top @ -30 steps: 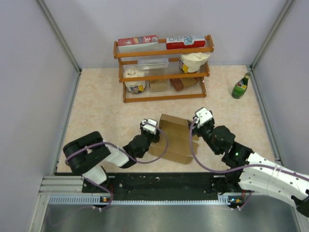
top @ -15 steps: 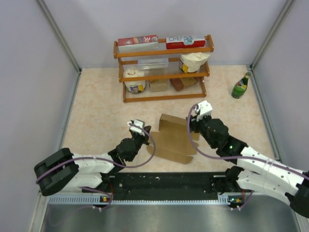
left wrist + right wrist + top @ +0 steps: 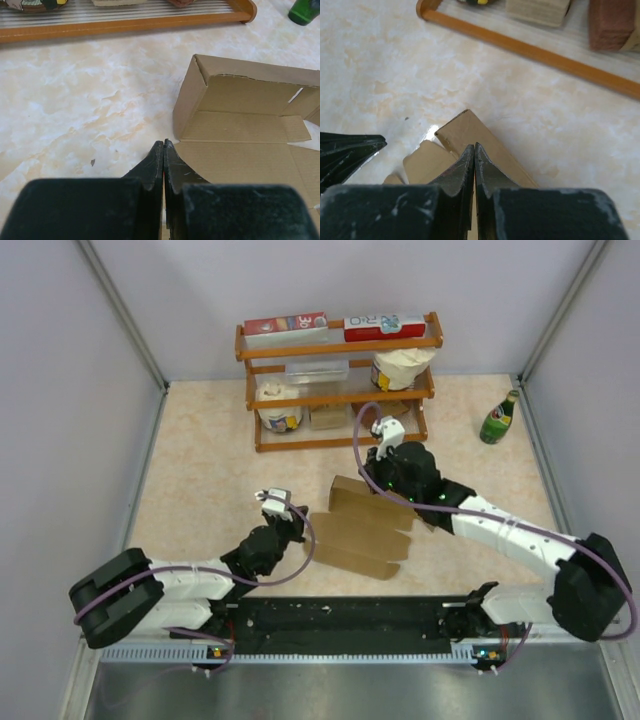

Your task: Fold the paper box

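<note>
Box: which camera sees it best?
The top camera. It shows nearly the whole box lying open on the table. The left wrist view shows only part of its inside and the raised sides. The right wrist view shows just one corner behind the fingers.

The paper box lies on the table in the middle, a little beyond my two bases. My left gripper sits at the box's left edge, low over the table, and my right gripper is over its far wall. Farther back, the shelf rack stands by the far wall, well apart from the box. A bottle stands on the table to the right of the rack, near the right wall.
</note>
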Tool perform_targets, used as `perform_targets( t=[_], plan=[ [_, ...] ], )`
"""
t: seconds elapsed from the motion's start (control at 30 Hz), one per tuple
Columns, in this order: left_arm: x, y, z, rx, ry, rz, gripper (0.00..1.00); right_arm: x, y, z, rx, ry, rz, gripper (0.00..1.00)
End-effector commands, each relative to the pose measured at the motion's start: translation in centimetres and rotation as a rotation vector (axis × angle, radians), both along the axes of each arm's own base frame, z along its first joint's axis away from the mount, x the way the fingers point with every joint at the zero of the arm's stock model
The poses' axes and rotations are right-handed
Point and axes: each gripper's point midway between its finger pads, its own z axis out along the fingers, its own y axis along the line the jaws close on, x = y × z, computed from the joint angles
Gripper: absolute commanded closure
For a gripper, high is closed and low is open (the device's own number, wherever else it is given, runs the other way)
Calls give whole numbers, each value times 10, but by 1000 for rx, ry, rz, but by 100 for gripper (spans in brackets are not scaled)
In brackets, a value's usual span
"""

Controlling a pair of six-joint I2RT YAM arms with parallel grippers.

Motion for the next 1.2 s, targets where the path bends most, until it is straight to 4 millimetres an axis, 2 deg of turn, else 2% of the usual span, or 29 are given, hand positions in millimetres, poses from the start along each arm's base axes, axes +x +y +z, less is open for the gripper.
perform_targets(
  t=[0.0,0.13,0.37,0.9,1.17],
  plan=[
    [0,1,-2,-85,58,-11,100,6,28,-1,89,75,99,100],
    [-2,0,-7,-127,89,-52,100,14,41,-26,86,124,119,100],
    [-2,4,-3,-137,76,-62,100,18,49,-50,69,167,135,100],
    [-7,10,-13,-125,95,-61,100,-1,35,-96,-33,280,140,100],
    [-8,10,-14,-124,99,-62,100,-6,30,-106,-86,288,155,100]
  ],
)
